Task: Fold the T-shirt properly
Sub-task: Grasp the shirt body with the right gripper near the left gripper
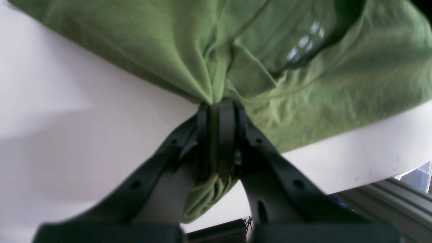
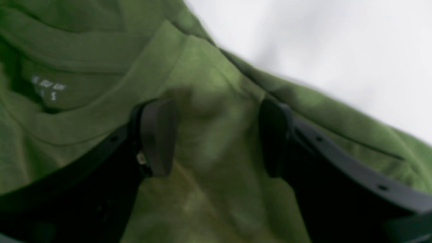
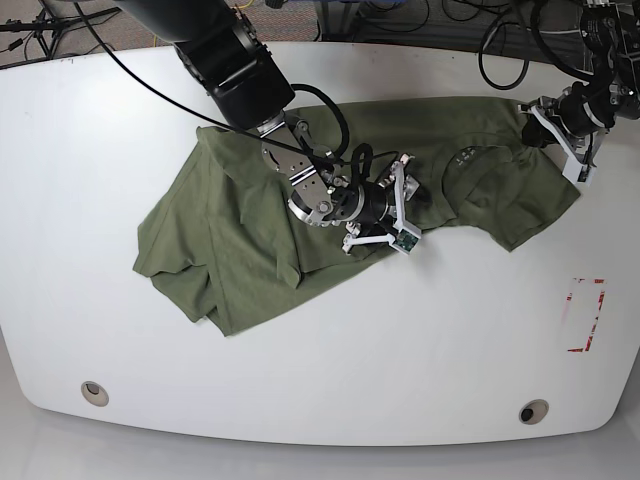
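Two grippers are being seen at work on one T-shirt (image 3: pixel 330 215), which is lying spread and rumpled on the white table (image 3: pixel 330 380), stretching from about 9 o'clock of the base view across to 2 o'clock. Olive-green cloth is being pinched by the left gripper (image 1: pixel 217 111): in the left wrist view its jaws are pressed together on a gathered fold, with a tuft of fabric bunched out below them toward 6 o'clock. In the base view that gripper (image 3: pixel 545 125) is placed at the shirt's edge at roughly 2 o'clock. A pale printed label (image 1: pixel 305 42) is being shown inside the collar, at about 1 o'clock of the pinch. The right gripper (image 2: pixel 216 135) is being held spread wide, its two dark pads (image 2: pixel 158 135) standing apart over the cloth just beside the collar band; whether they are touching the fabric cannot be told, the view being blurred. The same label (image 2: pixel 49 87) is lying at 10 o'clock of those pads. In the base view the right gripper (image 3: pixel 400 210) is set near the middle of the shirt. A red-outlined mark (image 3: pixel 585 315) is lying on the table at 4 o'clock, well apart from the cloth.
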### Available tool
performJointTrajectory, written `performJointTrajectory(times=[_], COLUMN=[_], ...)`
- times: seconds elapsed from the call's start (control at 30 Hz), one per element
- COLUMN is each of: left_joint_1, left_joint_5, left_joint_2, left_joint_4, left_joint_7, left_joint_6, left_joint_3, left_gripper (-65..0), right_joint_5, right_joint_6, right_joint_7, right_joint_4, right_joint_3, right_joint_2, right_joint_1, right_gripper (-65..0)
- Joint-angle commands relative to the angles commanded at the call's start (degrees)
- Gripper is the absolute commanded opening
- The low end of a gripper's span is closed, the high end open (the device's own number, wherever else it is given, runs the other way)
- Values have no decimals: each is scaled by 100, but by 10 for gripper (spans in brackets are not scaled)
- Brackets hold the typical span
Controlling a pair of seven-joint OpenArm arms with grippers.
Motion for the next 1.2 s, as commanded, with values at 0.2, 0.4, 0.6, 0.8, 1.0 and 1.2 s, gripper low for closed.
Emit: performJointTrajectory(times=[0.2,0.4,0.6,0.8,1.0,1.2], left_joint_1=[0,0,0,0,-18,-273], left_joint_5=[0,0,0,0,0,18], left_joint_2=[0,0,0,0,0,-9], left_joint_4=[0,0,0,0,0,-26], left_joint_7=[0,0,0,0,0,0], left_joint_6=[0,0,0,0,0,0], left_joint_3=[0,0,0,0,9,229], left_gripper=[-650,-650,-650,-650,-650,-650], right_joint_5=[0,-9,-9,26,0,0], right_joint_6=[0,-158,-484,-510,-519,-475], right_joint_7=[97,9,-475,-615,-624,-633], right_joint_4=[149,1064,1618,1793,2312,2910], right_joint_3=[9,18,9,18,563,1169], right_joint_2=[35,185,264,484,703,765], right_joint_1=[-123,-422,-510,-651,-1108,-1582], right_gripper=[-579,-617,-617,-617,-617,-617])
